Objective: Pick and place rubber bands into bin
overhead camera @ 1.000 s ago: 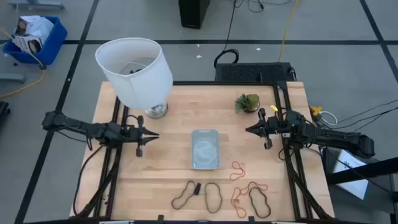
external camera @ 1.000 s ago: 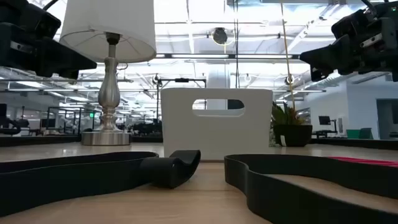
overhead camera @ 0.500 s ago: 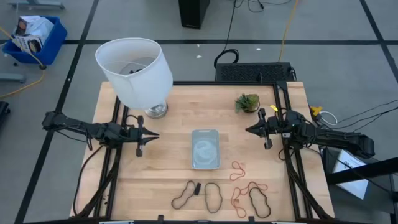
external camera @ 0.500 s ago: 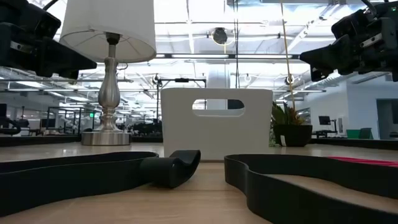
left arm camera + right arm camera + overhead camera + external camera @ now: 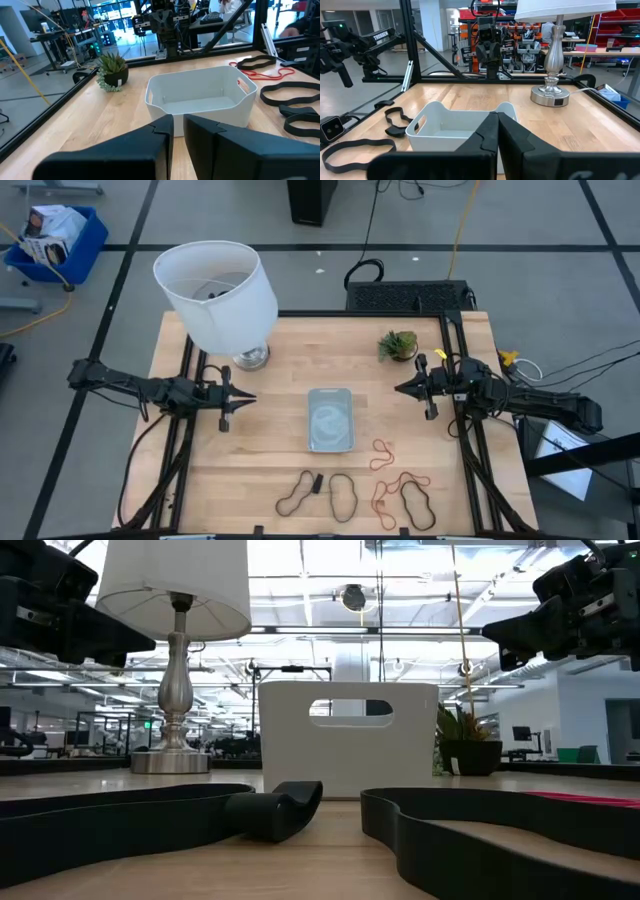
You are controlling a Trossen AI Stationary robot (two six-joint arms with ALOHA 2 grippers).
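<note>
The white bin (image 5: pixel 330 420) sits flat at the table's middle; it also shows in the low view (image 5: pixel 348 740) and both wrist views (image 5: pixel 200 97) (image 5: pixel 455 125). Black rubber bands (image 5: pixel 343 495) (image 5: pixel 417 505) (image 5: pixel 298 493) and red-orange ones (image 5: pixel 383 452) (image 5: pixel 395 485) lie flat near the table's front edge. My left gripper (image 5: pixel 250 398) hovers left of the bin, empty, with only a narrow slit between its fingers (image 5: pixel 178 127). My right gripper (image 5: pixel 398 389) hovers right of the bin, shut and empty (image 5: pixel 497 122).
A white-shaded lamp (image 5: pixel 215 295) on a metal base stands at the back left. A small potted plant (image 5: pixel 398 345) stands at the back right. A blue crate (image 5: pixel 55 235) sits on the floor beyond the table. Bare wood lies around the bin.
</note>
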